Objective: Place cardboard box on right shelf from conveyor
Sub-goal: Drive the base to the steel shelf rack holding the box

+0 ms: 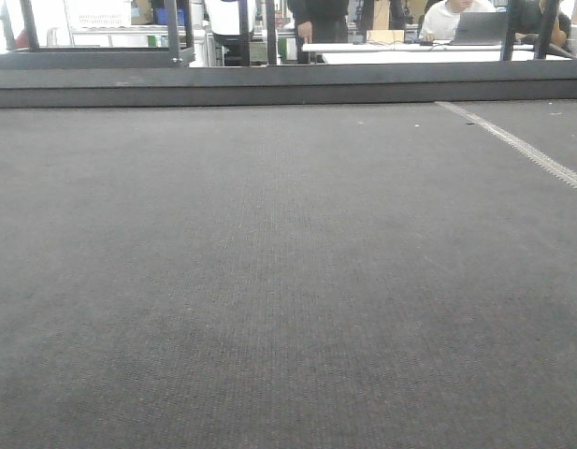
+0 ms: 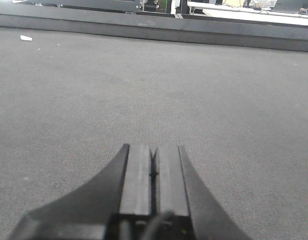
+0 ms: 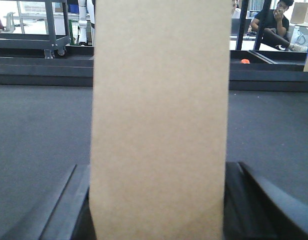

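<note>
The right gripper point(image 3: 158, 172) is clamped on the cardboard box point(image 3: 161, 100), with one finger point(image 3: 69, 200) against each side face. The box is held over the conveyor point(image 3: 39, 130), on the near side of its far rail point(image 3: 44, 70). The left gripper point(image 2: 154, 152) has its fingers pressed together, low over the conveyor.

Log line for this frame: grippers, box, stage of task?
right gripper: shut on cardboard box | left gripper: shut, empty, over conveyor | right shelf: not in view | stage: box held, not placed
</note>
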`<control>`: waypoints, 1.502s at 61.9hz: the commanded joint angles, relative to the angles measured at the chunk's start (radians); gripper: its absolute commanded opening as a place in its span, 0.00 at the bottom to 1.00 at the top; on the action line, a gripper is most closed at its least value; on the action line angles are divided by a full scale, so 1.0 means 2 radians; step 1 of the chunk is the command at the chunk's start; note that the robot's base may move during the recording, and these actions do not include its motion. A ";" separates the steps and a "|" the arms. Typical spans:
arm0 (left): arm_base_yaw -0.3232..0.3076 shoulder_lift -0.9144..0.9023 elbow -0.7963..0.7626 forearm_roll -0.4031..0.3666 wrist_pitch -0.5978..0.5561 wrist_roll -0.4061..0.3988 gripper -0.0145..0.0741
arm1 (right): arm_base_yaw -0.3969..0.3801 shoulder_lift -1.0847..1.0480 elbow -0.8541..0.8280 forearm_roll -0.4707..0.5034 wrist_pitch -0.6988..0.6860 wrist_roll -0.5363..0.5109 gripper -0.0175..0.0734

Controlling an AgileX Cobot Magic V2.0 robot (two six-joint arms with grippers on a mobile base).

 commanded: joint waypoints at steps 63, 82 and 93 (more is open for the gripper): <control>0.001 -0.005 -0.001 -0.001 -0.040 -0.001 0.03 | -0.004 0.006 -0.013 -0.007 -0.051 -0.001 0.58; 0.001 -0.005 -0.001 -0.001 -0.040 -0.001 0.03 | -0.004 0.006 -0.013 -0.007 -0.051 -0.001 0.58; 0.001 -0.005 -0.001 -0.001 -0.040 -0.001 0.03 | -0.004 0.006 -0.013 -0.007 -0.051 -0.001 0.58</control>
